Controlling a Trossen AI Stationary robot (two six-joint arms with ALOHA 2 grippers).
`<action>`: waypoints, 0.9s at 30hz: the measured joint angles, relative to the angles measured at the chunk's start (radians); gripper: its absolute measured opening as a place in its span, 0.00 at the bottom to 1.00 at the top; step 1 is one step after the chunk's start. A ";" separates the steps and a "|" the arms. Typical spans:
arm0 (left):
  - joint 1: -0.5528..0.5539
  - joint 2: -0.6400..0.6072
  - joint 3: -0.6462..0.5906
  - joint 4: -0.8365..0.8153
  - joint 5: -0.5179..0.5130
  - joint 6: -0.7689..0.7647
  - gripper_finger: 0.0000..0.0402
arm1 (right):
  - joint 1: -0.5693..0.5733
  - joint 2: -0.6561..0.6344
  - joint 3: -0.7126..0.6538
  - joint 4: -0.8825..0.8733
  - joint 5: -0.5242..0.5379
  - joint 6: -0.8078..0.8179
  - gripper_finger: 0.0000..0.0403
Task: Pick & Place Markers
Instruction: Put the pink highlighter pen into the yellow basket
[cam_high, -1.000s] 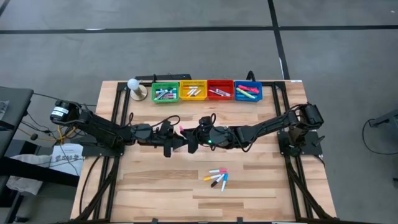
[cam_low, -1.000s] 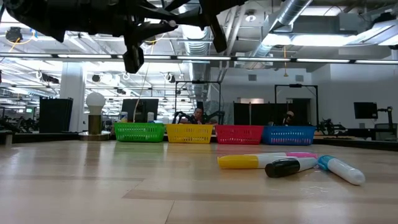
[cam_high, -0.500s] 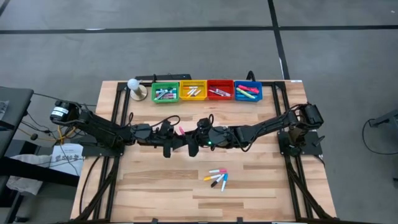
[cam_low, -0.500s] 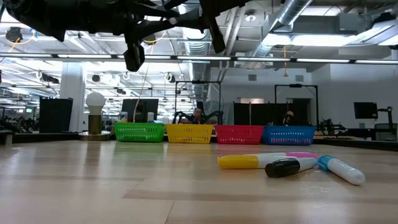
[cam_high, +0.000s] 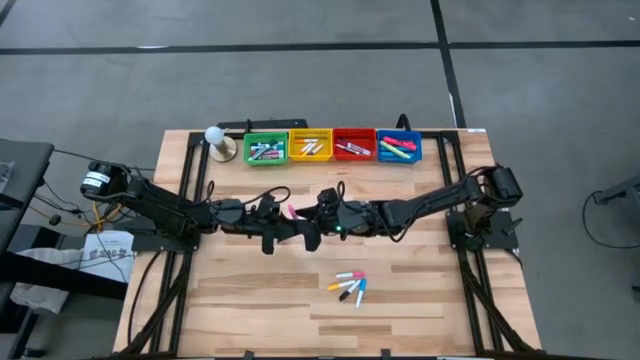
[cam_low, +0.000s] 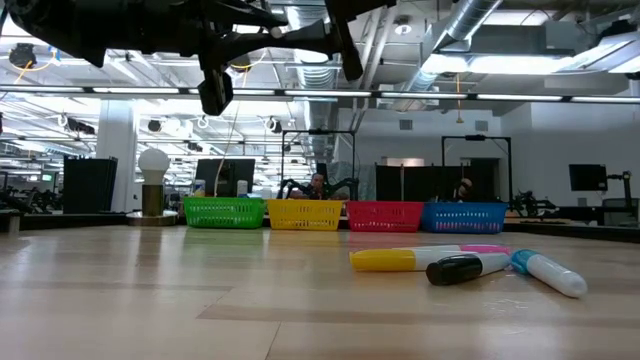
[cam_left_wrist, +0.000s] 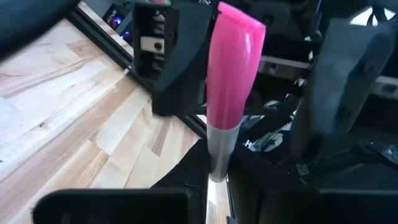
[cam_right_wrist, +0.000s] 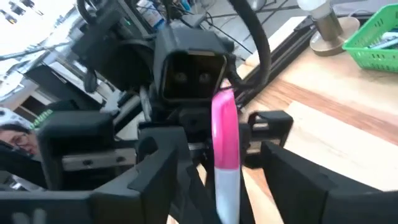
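Left gripper (cam_high: 283, 218) is pinched on the white barrel of a pink-capped marker (cam_left_wrist: 229, 81), the cap pointing toward the bins, and the right gripper (cam_high: 312, 222) faces it over the middle of the table (cam_high: 250, 300). In the right wrist view the right gripper's fingers (cam_right_wrist: 298, 180) stand spread to either side of the marker without touching it; in the left wrist view the marker rises from between the left gripper's own fingers. Both arms reach in low from their sides and meet nose to nose, raised off the table surface as the low view shows. A loose cluster of markers (cam_high: 348, 285) lies on the near half of the table, well apart from both grippers; in the low view a yellow, a black-capped and a blue-capped one are touching or just beside each other. Along the far edge stand a green bin (cam_high: 265, 148), yellow bin (cam_high: 310, 146), red bin (cam_high: 353, 146) and blue bin (cam_high: 399, 147), each holding markers, with a small lamp (cam_high: 217, 139) beside the green one. Nothing lies between the grippers and the bins
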 joint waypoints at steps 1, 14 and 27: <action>0.000 0.000 0.000 0.000 0.000 0.000 0.10 | -0.001 -0.002 0.000 0.004 -0.008 0.000 0.55; -0.001 0.000 0.000 -0.003 0.001 -0.002 0.09 | -0.041 -0.114 0.000 -0.089 -0.014 -0.110 0.59; 0.220 -0.002 0.000 -0.070 -0.003 0.075 0.10 | -0.170 -0.339 0.000 -0.699 -0.004 -0.211 0.59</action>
